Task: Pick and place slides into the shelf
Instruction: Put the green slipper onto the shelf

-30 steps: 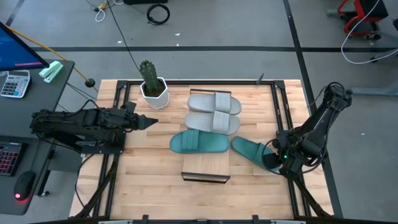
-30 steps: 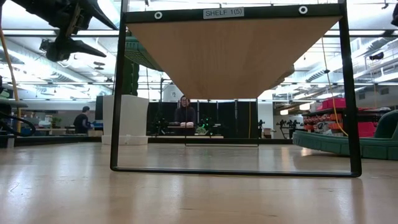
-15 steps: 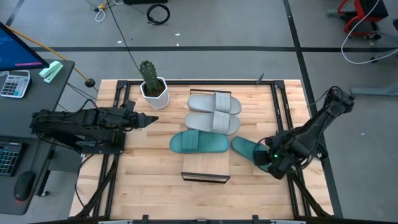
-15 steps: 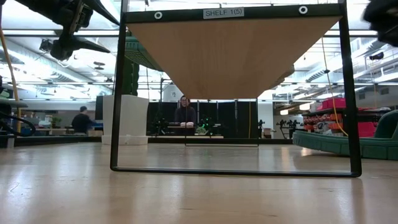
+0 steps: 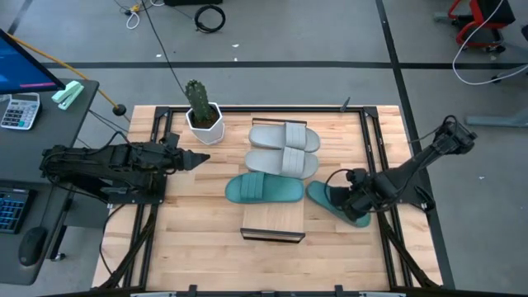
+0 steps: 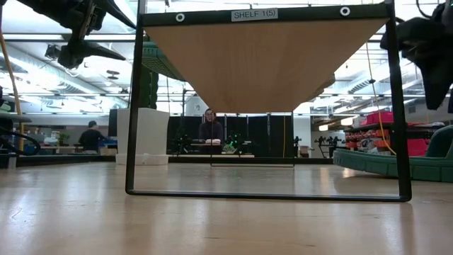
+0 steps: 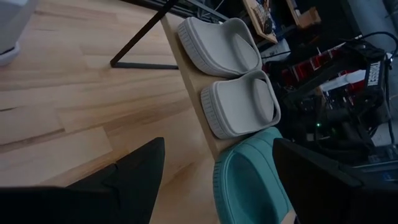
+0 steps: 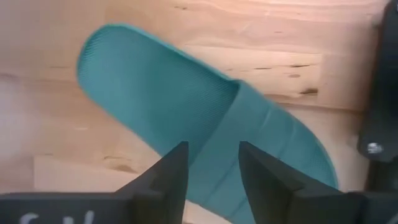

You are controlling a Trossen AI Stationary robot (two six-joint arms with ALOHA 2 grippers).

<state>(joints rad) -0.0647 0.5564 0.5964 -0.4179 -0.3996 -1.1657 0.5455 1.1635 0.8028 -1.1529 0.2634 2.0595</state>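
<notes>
High view shows your right gripper (image 5: 356,200) directly over the loose teal slide (image 5: 334,200), off the shelf (image 5: 274,224); its long axis runs diagonally, fingers parted, straddling the strap.

The right arm has swung in from the edge of the surface, and its hand (image 5: 353,191) now hangs over the loose teal slide (image 5: 330,200), the one lying off the shelf; a second ago it sat back near the dark frame rail. From the low camera, that hand (image 6: 425,49) has dropped into sight at the upper corner, where only a sliver showed before. Its fingers (image 8: 166,177) stand a little apart above the slide's strap (image 8: 245,134).
</notes>
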